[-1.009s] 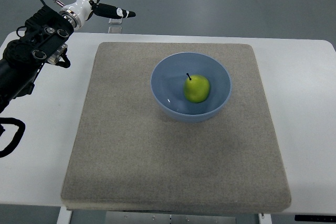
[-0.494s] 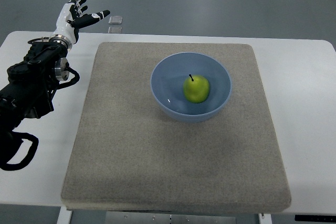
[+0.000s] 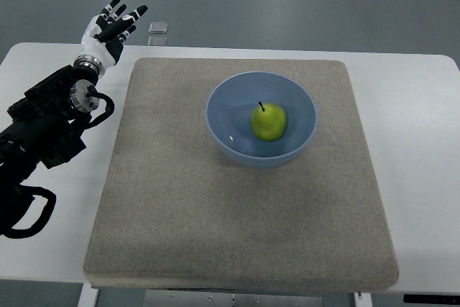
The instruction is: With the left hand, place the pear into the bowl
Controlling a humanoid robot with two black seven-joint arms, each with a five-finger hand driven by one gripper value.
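The left robot hand (image 3: 109,29) is hovering empty at ten o'clock with fingers spread, well apart from the bowl (image 3: 261,119) where the pear (image 3: 269,121) is sitting, so little is risking trouble unless the arm is sweeping the mat (image 3: 172,199).

surface: white table (image 3: 417,177) | directly on it: grey mat (image 3: 180,206), covering its middle

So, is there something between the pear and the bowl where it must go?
Nothing visible. The green pear already lies inside the blue bowl, and the left hand is open over the table's far left corner.
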